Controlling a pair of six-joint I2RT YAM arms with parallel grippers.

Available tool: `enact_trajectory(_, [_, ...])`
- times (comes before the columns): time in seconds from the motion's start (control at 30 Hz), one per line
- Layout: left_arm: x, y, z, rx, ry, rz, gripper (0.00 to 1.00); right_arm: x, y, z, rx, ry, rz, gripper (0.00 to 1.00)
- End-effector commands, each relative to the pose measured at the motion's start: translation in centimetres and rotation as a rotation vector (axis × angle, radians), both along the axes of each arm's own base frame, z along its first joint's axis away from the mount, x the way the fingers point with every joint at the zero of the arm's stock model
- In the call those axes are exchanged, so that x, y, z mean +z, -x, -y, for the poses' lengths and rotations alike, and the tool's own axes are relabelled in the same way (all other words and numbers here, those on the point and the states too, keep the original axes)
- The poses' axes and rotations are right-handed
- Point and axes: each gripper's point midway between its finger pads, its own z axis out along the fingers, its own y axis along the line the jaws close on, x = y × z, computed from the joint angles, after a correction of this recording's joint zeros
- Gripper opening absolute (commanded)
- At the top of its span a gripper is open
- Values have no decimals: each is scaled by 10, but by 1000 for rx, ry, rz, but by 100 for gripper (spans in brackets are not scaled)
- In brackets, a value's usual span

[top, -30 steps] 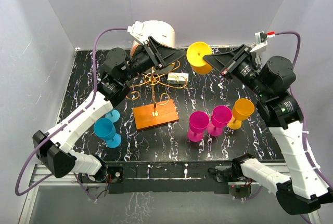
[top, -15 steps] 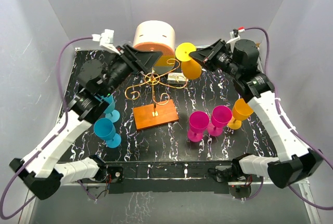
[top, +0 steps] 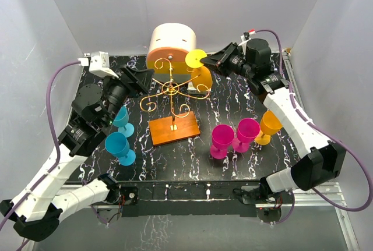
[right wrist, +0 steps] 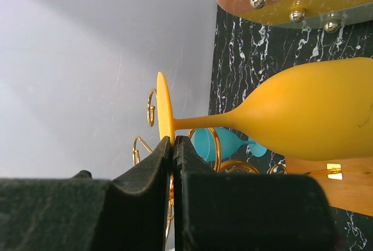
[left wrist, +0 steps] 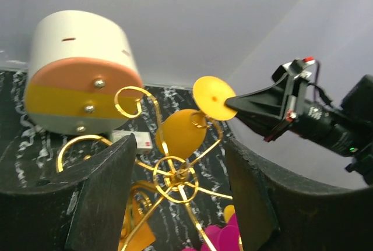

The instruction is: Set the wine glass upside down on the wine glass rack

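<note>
The yellow wine glass [top: 202, 78] hangs bowl down and foot disc up over the wine glass rack [top: 171, 89], a gold wire stand on an orange base [top: 173, 130]. My right gripper [top: 210, 60] is shut on the rim of the foot disc [right wrist: 162, 106]. In the left wrist view the stem sits at a curled scroll arm [left wrist: 199, 121], with the bowl [left wrist: 178, 133] just behind the rack's hub [left wrist: 175, 175]. My left gripper [top: 143, 79] is open and empty left of the rack, its fingers [left wrist: 102, 198] either side of the hub in its own view.
A big cream-and-orange cylinder [top: 170, 47] stands behind the rack. Two magenta glasses [top: 222, 137] [top: 247, 130] and an orange-yellow glass [top: 271, 124] stand to the right. Two blue glasses [top: 118, 145] [top: 122, 120] stand to the left. A small white box [left wrist: 131, 140] lies behind the rack.
My right arm carried the yellow glass left to the rack. My left arm pulled back to the left, away from the rack top.
</note>
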Motion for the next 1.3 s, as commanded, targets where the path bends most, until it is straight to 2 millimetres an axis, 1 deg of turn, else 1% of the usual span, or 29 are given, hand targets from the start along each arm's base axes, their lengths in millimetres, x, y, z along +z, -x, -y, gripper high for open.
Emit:
enact_trajectory(0.0, [-18,-2,-28,123,-85,-25,61,43,0,-14,58,-73,117,0])
enact_trajectory(0.13, [-25,-1,-38,163,-117,-32,63,39,-3,-25,93,-88,103,0])
enact_trajectory(0.23, [-27,-1,-44,187,-159,-28,65,40,-3,-33,121,-95,101,0])
enact_trajectory(0.3, [-23,-2,-55,229,-218,-20,67,40,-1,-38,142,-96,101,0])
enact_trajectory(0.37, [-17,-2,-70,297,-241,-16,68,40,2,-42,163,-97,100,0])
enact_trajectory(0.47, [-9,0,-77,325,-253,18,69,38,7,-46,194,-99,95,0])
enact_trajectory(0.53, [-7,1,-77,324,-251,29,70,38,11,-47,210,-101,92,0])
enact_trajectory(0.7, [-12,-3,-75,320,-275,13,71,36,19,-46,225,-96,80,0])
enact_trajectory(0.87, [-13,-2,-74,315,-265,13,71,34,26,-45,239,-90,76,0])
enact_trajectory(1.27, [-14,-3,-72,312,-258,9,72,30,48,-35,237,-74,75,0])
